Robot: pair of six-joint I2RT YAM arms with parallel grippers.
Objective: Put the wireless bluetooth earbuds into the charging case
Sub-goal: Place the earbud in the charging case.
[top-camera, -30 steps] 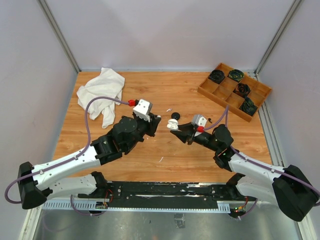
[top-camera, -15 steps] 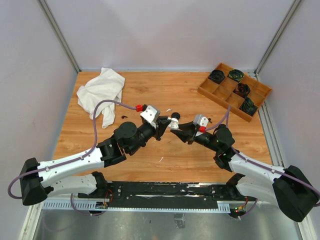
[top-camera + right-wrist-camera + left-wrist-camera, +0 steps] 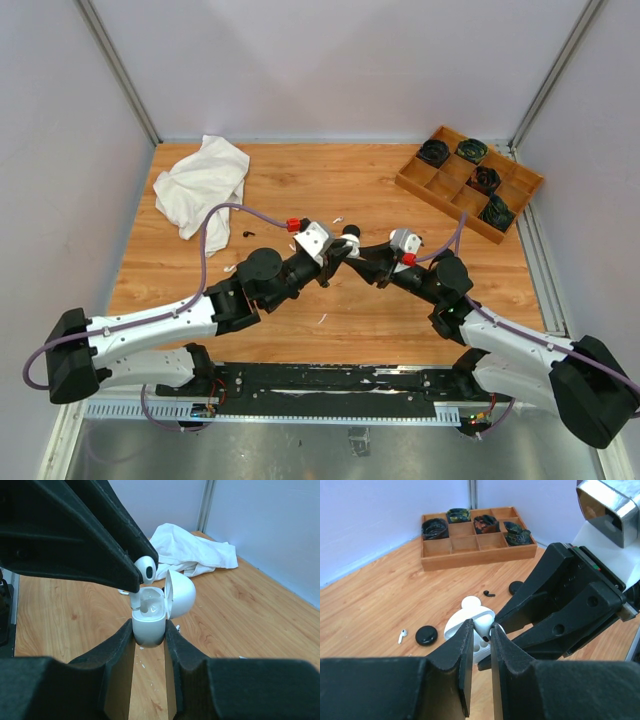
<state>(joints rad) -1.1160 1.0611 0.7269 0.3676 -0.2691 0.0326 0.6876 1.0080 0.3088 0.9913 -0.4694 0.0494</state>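
My right gripper (image 3: 149, 630) is shut on the lower body of a white charging case (image 3: 148, 625), held upright with its lid (image 3: 180, 592) hinged open to the right. My left gripper (image 3: 481, 625) is shut on a white earbud (image 3: 485, 626), directly above the case (image 3: 462, 617). In the right wrist view the earbud (image 3: 146, 567) shows at the tip of the left fingers (image 3: 100, 540), its stem reaching down to the case's left rim. From above, both grippers (image 3: 333, 257) (image 3: 350, 250) meet at mid-table.
A loose white earbud (image 3: 401, 636) lies by a black puck (image 3: 426, 635). A black earbud (image 3: 489, 594) and a second puck (image 3: 516, 586) lie farther off. A wooden tray (image 3: 440, 207) of dark cases stands back right, a white cloth (image 3: 203, 185) back left.
The left arm has swung right and forward, carrying the white earbud up to the open case. The right gripper has stayed nearly still with the case.
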